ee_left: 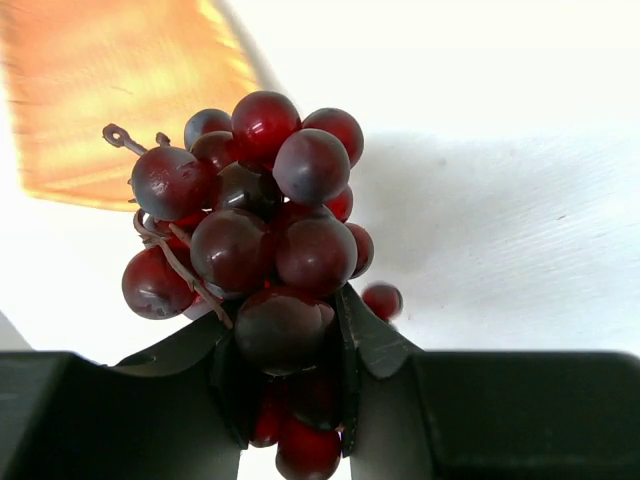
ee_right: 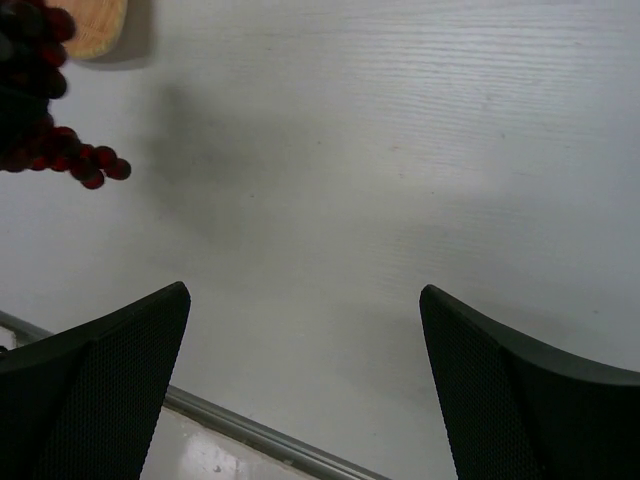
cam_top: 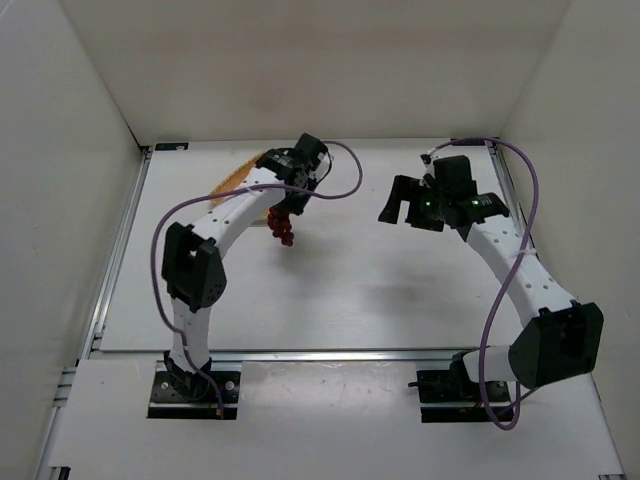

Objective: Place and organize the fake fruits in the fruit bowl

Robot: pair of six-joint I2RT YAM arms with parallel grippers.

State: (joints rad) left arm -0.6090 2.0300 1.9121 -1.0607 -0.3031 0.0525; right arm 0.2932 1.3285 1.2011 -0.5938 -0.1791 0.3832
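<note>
Left claw, from above (cam_top: 284,203): clamped on the grapes, at the end of an arm stretched toward the far left of the worktop (cam_top: 400,290).
Grapes, from above (cam_top: 282,230): small dark red bunch hanging out of the left claw, just beside the near right edge of the fruit bowl, not lying in it.
Fruit bowl, from above (cam_top: 238,175): orange-tan, largely hidden under the left arm, with only a strip of it showing at the far left.
Right claw, from above (cam_top: 407,210): fingers spread apart, holding nothing, on the far right and well apart from the grapes.
Left claw, left wrist view (ee_left: 285,340): black fingers (ee_left: 355,345) pressed against both sides of the bunch low down.
Grapes, left wrist view (ee_left: 265,230): glossy maroon beads on a thin brown stem, filling the middle, most of the cluster standing out past the fingertips.
Fruit bowl, left wrist view (ee_left: 110,90): blurred orange surface at upper left, beyond the bunch.
Right claw, right wrist view (ee_right: 305,292): jaws wide apart, with only bare white worktop (ee_right: 400,150) between them.
Grapes, right wrist view (ee_right: 75,160): tapering tail of red beads at the left edge.
Fruit bowl, right wrist view (ee_right: 95,25): a tan corner at the top left, above the grapes in the picture.
</note>
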